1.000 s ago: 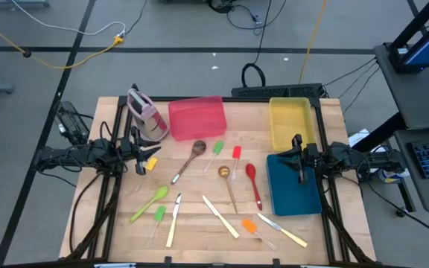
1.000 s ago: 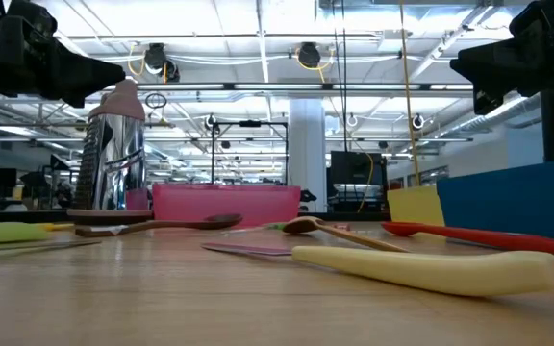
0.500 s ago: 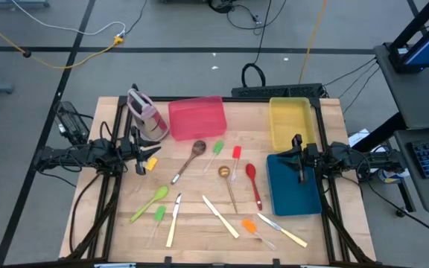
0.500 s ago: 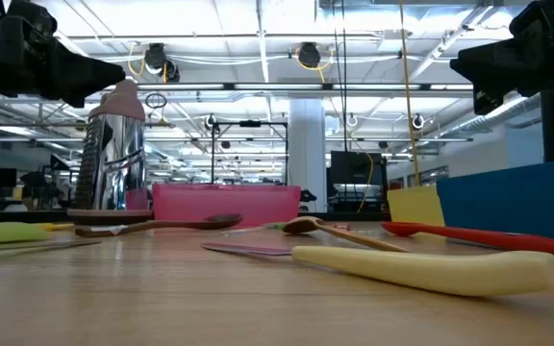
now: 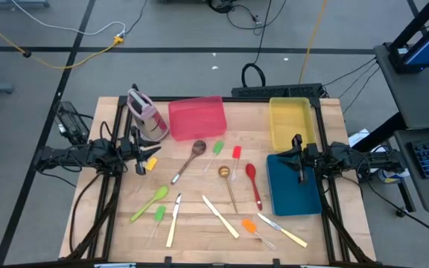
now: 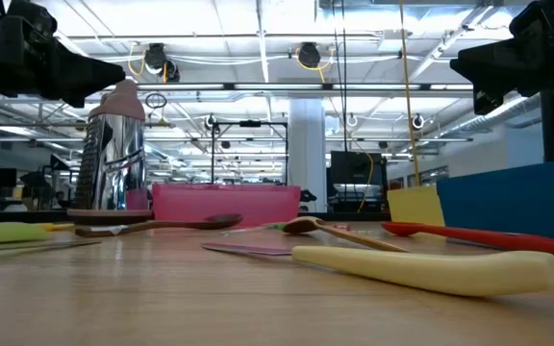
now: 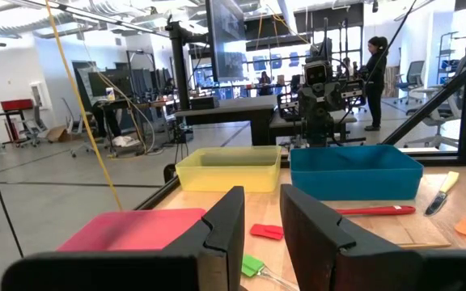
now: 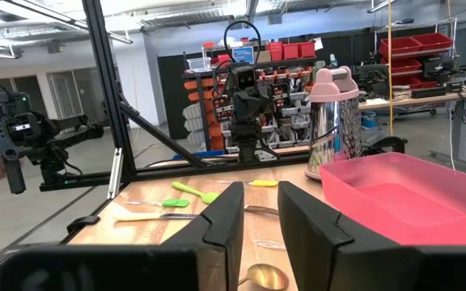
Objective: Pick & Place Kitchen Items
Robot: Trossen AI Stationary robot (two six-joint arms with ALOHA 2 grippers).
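The utensils lie loose on the wooden table (image 5: pixel 199 238). They include a dark wooden spoon (image 5: pixel 191 158), a green spatula (image 5: pixel 216 149), a red spatula (image 5: pixel 236 154), a red spoon (image 5: pixel 253 182), a green spoon (image 5: pixel 150 202), cream-handled knives (image 5: pixel 220 216) (image 5: pixel 173 219) (image 5: pixel 283 231) and an orange spatula (image 5: pixel 250 225). My left gripper (image 5: pixel 146 152) hovers at the table's left edge, empty, its fingers (image 7: pixel 225 234) a narrow gap apart. My right gripper (image 5: pixel 296 158) hovers over the blue tray's left rim, empty, with the same narrow gap (image 8: pixel 257 206).
A red tray (image 5: pixel 196 117) stands at the back middle, a yellow tray (image 5: pixel 290 119) at the back right and a blue tray (image 5: pixel 293 190) at the right. A pink-and-grey upright container (image 5: pixel 146 115) stands at the back left. A small yellow piece (image 5: pixel 152 164) lies by my left gripper.
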